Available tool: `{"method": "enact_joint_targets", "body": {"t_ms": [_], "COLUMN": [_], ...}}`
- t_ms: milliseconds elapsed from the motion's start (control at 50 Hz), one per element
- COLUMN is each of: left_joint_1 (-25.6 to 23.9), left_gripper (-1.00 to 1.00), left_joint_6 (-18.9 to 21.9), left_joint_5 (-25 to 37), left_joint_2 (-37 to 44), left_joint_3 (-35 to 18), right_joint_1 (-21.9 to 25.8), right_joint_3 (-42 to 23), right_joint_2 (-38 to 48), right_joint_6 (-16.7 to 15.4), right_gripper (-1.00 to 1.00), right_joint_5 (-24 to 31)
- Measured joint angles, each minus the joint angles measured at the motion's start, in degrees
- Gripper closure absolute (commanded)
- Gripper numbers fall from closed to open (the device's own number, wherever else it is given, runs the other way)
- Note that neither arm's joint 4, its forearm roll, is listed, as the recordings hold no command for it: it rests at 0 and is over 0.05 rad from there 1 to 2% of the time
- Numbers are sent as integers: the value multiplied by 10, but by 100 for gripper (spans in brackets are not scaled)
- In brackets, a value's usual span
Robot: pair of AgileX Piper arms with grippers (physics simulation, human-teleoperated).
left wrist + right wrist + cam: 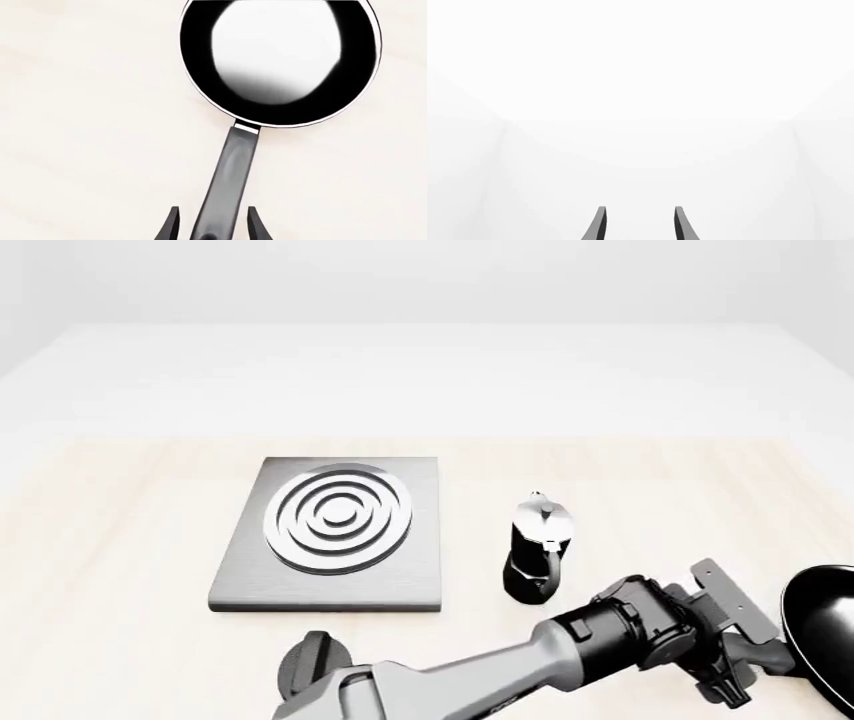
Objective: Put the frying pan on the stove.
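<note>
1. Frying pan point(279, 60): lies on the table point(120, 560) at the front view's lower right edge, well apart from the stove point(334, 535).
2. Left gripper point(212, 225): fingers spread, straddling the handle point(230, 175) near its end, a gap on each side.
3. Right gripper point(639, 225): fingers apart, holding nothing.
4. Moka pot point(537, 550): upright, between stove and pan.
5. Black knob point(315, 665): near the stove's front edge.
</note>
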Motion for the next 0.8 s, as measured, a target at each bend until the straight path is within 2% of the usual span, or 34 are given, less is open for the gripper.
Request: {"method": "enact_joint_targets", "body": {"t_ms": [260, 620, 640, 800], "left_joint_1": [2, 4, 4, -1], "left_gripper": [-100, -100, 100, 100], "left_joint_6": [11, 22, 23, 27], "left_joint_5": [60, 77, 77, 68], "left_joint_2": [45, 57, 56, 48], "left_joint_3": [-81, -111, -111, -95], "right_joint_1": [-2, 1, 1, 3], "right_joint_3": [-1, 0, 1, 1], "right_joint_2": [0, 0, 0, 0], "right_joint_6": [3, 3, 2, 1], "right_gripper": [-100, -100, -100, -100], "right_joint_5": [0, 0, 0, 0]}}
